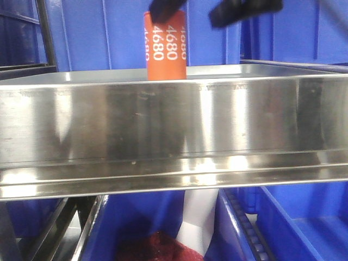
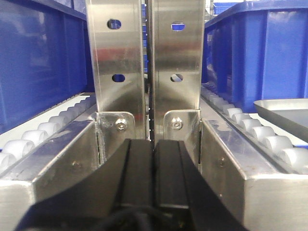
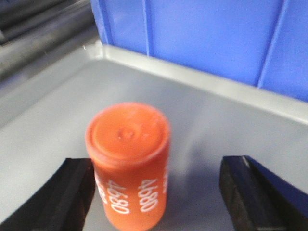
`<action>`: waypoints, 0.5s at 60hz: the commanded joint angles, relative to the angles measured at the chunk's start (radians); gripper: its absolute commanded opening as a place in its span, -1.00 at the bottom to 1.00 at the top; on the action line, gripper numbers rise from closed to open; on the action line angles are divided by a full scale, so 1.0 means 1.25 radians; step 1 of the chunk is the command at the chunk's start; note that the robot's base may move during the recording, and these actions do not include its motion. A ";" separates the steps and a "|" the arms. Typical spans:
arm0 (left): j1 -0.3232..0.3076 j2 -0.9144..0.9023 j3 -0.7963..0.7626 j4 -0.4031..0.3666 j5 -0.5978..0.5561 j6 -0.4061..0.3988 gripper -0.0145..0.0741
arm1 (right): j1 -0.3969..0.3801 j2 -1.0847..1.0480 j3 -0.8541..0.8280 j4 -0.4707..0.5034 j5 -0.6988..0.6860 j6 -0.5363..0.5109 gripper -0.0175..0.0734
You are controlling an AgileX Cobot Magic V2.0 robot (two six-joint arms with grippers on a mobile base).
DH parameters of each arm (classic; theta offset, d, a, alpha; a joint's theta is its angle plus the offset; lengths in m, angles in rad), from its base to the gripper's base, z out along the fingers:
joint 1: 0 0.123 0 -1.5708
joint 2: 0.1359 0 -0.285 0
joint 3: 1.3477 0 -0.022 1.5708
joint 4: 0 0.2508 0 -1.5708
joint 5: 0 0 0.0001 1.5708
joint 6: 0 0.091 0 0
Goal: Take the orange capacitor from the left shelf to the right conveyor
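The orange capacitor (image 1: 165, 49) stands upright on the left shelf (image 1: 163, 119), behind its tall shiny front lip. In the right wrist view the capacitor (image 3: 129, 163) sits between the jaws of my right gripper (image 3: 156, 168), which is open. It is close against the left finger (image 3: 72, 187) and well apart from the right finger (image 3: 245, 187). From the front, the right gripper (image 1: 204, 13) hangs over the capacitor's top. My left gripper (image 2: 154, 147) is shut on nothing, low in front of two steel uprights (image 2: 149, 62). The right conveyor is in view.
Blue bins (image 3: 216, 38) stand right behind the shelf's back rim. More blue bins (image 1: 293, 223) lie under the shelf. Around the left gripper run two roller tracks (image 2: 43, 134) between blue bin walls, with a flat silver tray (image 2: 284, 110) at the right.
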 commanded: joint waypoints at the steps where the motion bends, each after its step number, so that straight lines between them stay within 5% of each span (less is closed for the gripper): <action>1: -0.005 -0.008 0.017 -0.007 -0.073 0.000 -0.96 | 0.005 -0.006 -0.032 -0.009 -0.090 0.001 0.76; 30: -0.005 -0.008 0.017 -0.007 -0.073 0.000 -0.96 | 0.005 0.096 -0.032 -0.008 -0.252 0.002 0.75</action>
